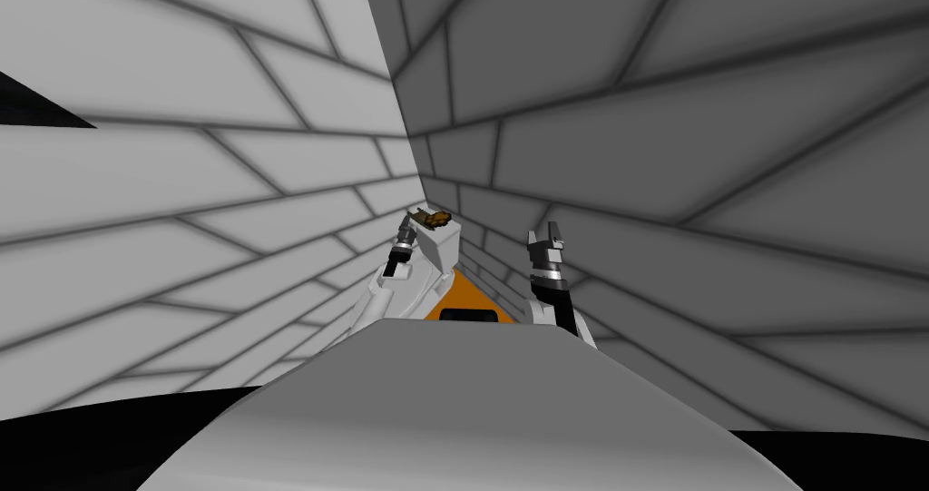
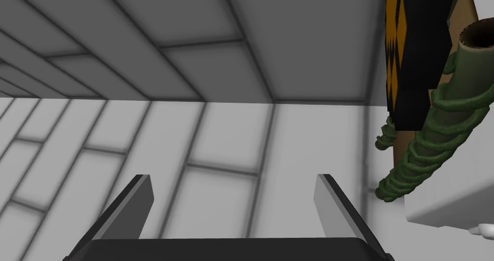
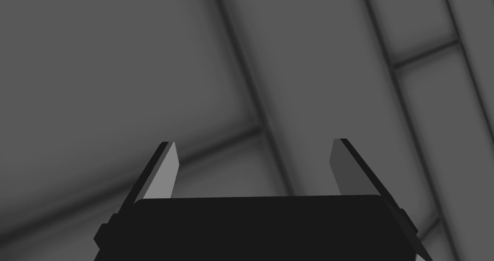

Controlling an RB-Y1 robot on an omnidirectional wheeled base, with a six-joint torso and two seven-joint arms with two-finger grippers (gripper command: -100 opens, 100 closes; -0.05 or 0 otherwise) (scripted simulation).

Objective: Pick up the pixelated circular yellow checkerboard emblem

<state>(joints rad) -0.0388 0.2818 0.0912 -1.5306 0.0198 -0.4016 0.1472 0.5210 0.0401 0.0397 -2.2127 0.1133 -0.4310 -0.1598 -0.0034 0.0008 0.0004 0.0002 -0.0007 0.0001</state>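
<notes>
The emblem (image 2: 396, 46) is a flat disc with a yellow and black checker face and a black edge, seen edge-on. It stands on a white pedestal (image 2: 448, 202) against a green ribbed object with a hollow tube (image 2: 434, 137). My left gripper (image 2: 236, 195) is open with nothing between its fingers, and the emblem lies off to one side, beyond the fingertips. In the head view the yellow-brown cluster (image 1: 432, 215) sits on the white pedestal (image 1: 442, 248), with my left gripper (image 1: 407, 225) just beside it. My right gripper (image 1: 550, 231) is raised, open and holds nothing.
The pedestal stands in a corner where two grey tiled walls (image 1: 635, 150) meet. An orange patch of floor (image 1: 461, 297) shows below it. A black area (image 1: 36, 109) lies at the far left.
</notes>
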